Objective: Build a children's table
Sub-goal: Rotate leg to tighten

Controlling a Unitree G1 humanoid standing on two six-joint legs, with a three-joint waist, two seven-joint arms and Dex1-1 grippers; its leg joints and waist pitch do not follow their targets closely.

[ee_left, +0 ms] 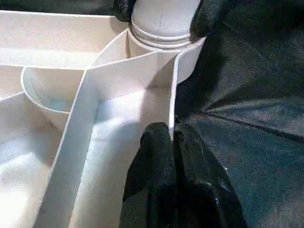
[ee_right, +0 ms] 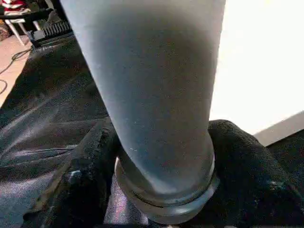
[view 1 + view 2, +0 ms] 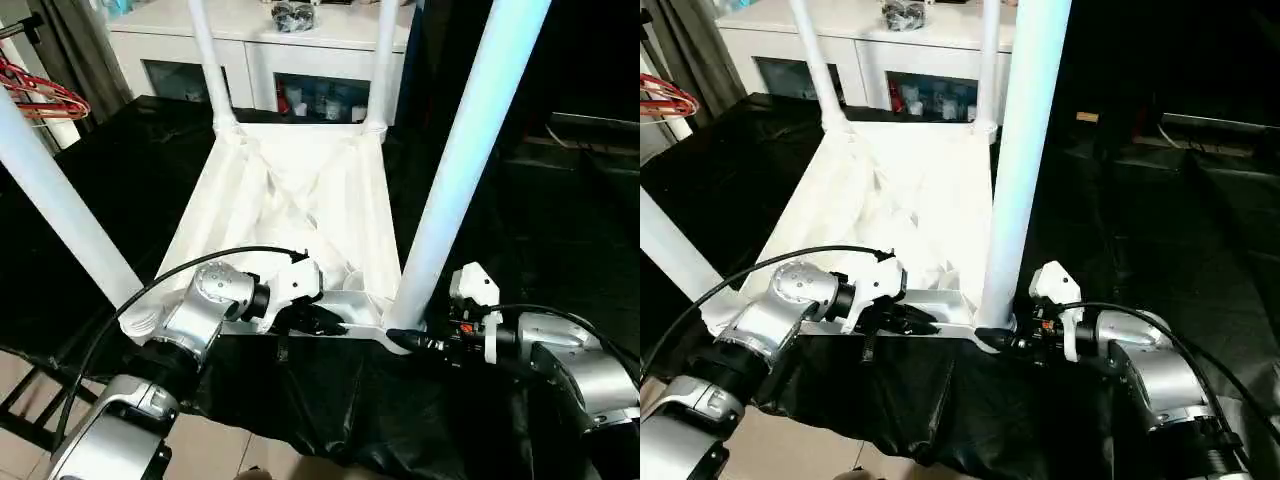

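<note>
Head-on from the left eye: table top (image 3: 290, 200) lies upside down on the black-covered counter (image 3: 120, 180), ribs up, four legs standing in the corner sockets. Near right leg (image 3: 465, 160) rises at the corner closest to my right arm; near left leg (image 3: 55, 215) at the other near corner. White cabinet (image 3: 260, 50) sits behind the far edge.

Right eye: same layout. My left tool (image 3: 908, 318) is at the top's near rim; my right tool (image 3: 1002, 338) is at the base of the near right leg.

Left wrist: left tool fingers (image 1: 156, 161) are pressed together, pinching the thin near rim wall of the top, with one finger inside the rim and one outside. Near right leg's base sits in its socket just beyond.

Right wrist: right tool fingers (image 2: 85, 175) stand apart on either side of the leg's collar, both pads touching it, so it grips the leg just above the socket.
</note>
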